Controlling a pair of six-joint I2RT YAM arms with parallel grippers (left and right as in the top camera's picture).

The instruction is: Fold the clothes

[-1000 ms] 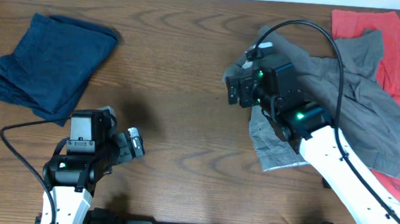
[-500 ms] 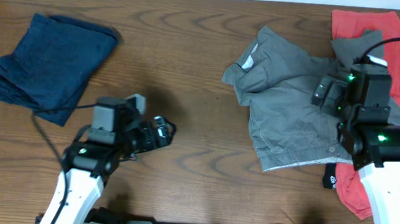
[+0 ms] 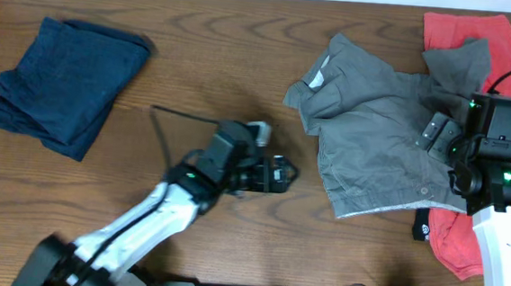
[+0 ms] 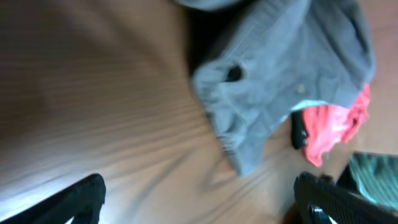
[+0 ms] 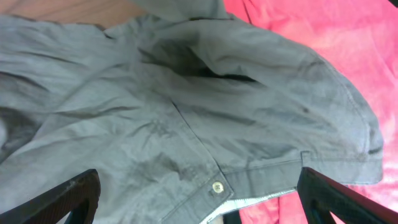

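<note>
On the right half of the wooden desk (image 3: 243, 61) lies the biggest piece, a crumpled grey garment (image 3: 373, 142), unfolded, with a button near its lower hem. Its right side laps over a red cloth (image 3: 505, 52), which shows at the desk's far right corner and again below the grey hem. Well apart from both, at the left end of the desk, sits a dark blue cloth (image 3: 66, 80), folded into a thick pad.

The right arm reaches in from the right over the red cloth, and the right gripper (image 3: 436, 133) hangs above the grey garment's right part. In its wrist view the fingers are spread wide with nothing between them. The left arm stretches across the middle of the desk. The left gripper (image 3: 276, 174) stands over bare wood just beside the garment's left edge, its fingers likewise parted and empty.

A thin black cable (image 3: 176, 112) attached to the left arm arches above it. A small black thing (image 3: 422, 229) lies against the red cloth below the grey hem; I cannot tell what it is.
</note>
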